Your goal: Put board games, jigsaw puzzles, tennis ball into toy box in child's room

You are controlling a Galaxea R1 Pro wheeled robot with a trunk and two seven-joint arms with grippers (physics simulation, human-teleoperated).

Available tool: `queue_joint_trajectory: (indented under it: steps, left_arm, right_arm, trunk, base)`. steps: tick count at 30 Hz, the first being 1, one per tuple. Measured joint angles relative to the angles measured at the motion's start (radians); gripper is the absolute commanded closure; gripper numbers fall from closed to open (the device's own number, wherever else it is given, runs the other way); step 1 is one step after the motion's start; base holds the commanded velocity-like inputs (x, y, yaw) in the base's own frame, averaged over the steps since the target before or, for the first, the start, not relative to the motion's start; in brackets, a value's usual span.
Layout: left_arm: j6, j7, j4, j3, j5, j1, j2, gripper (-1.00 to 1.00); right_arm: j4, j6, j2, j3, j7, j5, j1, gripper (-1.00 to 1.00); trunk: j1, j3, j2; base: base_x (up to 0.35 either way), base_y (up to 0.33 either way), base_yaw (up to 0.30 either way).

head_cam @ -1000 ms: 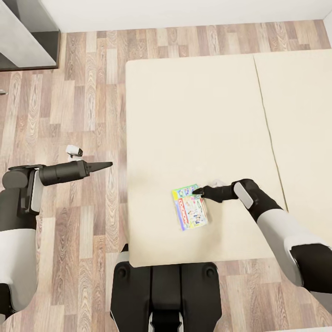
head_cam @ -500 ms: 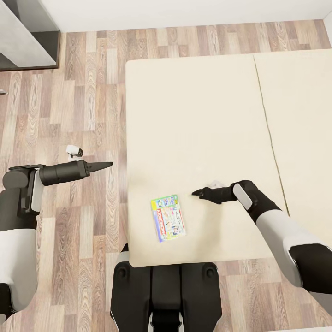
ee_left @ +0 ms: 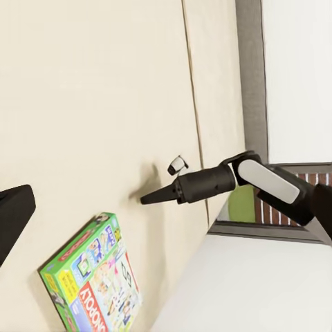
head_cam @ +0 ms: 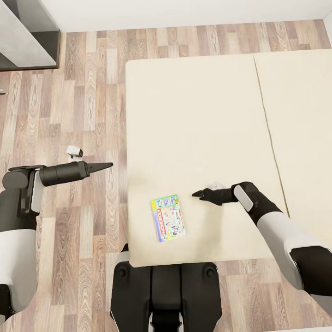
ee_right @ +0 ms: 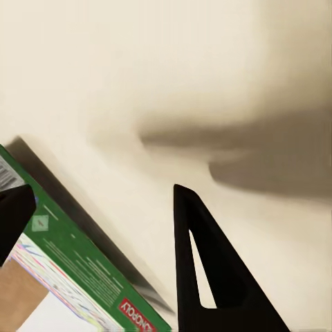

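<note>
1. Wood-plank floor (head_cam: 87, 92) in mixed brown and grey tones, running along the near and far sides
2. White wall (head_cam: 184, 9) across the far edge
3. Grey cabinet or shelf unit (head_cam: 25, 39), cut off at the far left corner, perhaps with a dark base

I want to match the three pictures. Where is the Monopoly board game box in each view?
Head view: the Monopoly box lies flat on the beige bed near its front edge, apart from the right gripper.
Left wrist view: the box is low in the picture.
Right wrist view: its green side crosses the lower corner.
Shared landmark: the beige bed sheet.
</note>
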Motion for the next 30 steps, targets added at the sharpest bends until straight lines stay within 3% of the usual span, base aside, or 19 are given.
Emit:
queue_joint_trajectory:
  steps: [10,22,30]
  left_arm:
    - [0.000,0.002,0.000,0.003,0.001,0.005,0.007,-1.00]
    - [0.000,0.001,0.001,0.004,0.001,0.011,0.009,-1.00]
    - [-0.001,0.000,0.005,0.011,0.001,0.039,0.022,-1.00]
  right_arm:
    - [-0.055,0.009,-0.020,-0.002,0.019,-0.003,0.033,-1.00]
    - [-0.392,0.167,-0.026,-0.012,0.039,-0.027,0.195,-1.00]
    - [-0.507,0.170,-0.026,-0.022,0.038,-0.144,0.337,-1.00]
  trunk:
    - [0.000,0.000,0.000]
    - [0.000,0.000,0.000]
    - [0.000,0.000,0.000]
  base:
    - [0.000,0.000,0.000]
    - [0.000,0.000,0.000]
    - [0.000,0.000,0.000]
